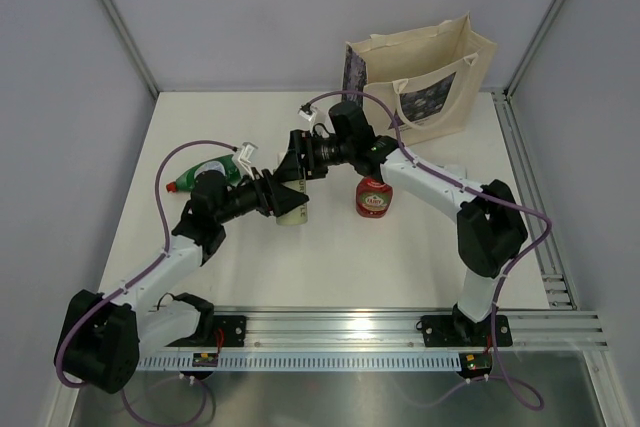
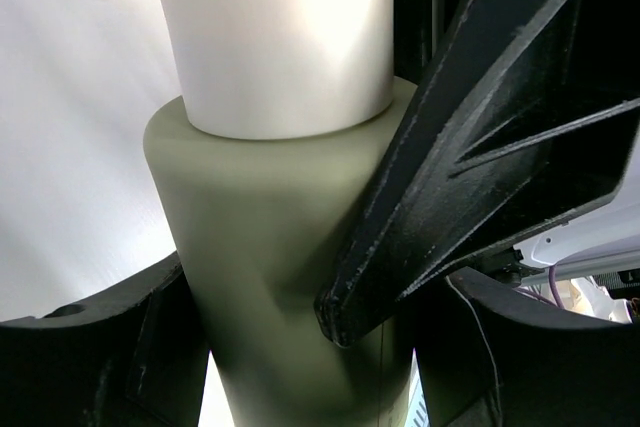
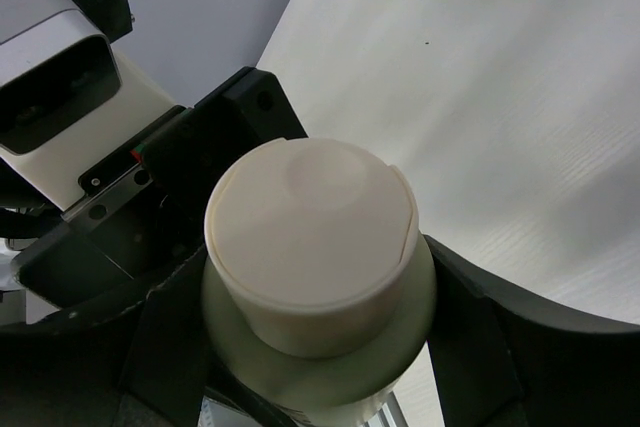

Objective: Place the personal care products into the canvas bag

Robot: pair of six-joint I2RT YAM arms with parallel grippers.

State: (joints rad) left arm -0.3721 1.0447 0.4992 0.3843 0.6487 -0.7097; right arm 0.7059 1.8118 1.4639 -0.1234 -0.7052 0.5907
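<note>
Can't read the white label on the squat red bottle [image 1: 373, 199] from here, it's too small. The cream canvas bag [image 1: 420, 72] with the dark print stands at 1 o'clock on the tabletop [image 1: 400, 257]; can't see inside it. Dead centre, the matte pale-green bottle [image 1: 291, 212] with a smooth white cap is clenched in the left claw [image 2: 300, 347]. The right claw [image 3: 315, 347] looks clamped on it too. A green bottle [image 1: 205, 174] lies at 10 o'clock.

The left arm [image 1: 165, 262] reaches from the near left toward the middle; the left gripper [image 1: 284, 201] is closed around a bottle [image 1: 292, 213]; the right arm [image 1: 440, 185] bends and reaches left; the right gripper [image 1: 298, 169] has a finger on each side of the bottle's top; how tightly is hard to tell.
</note>
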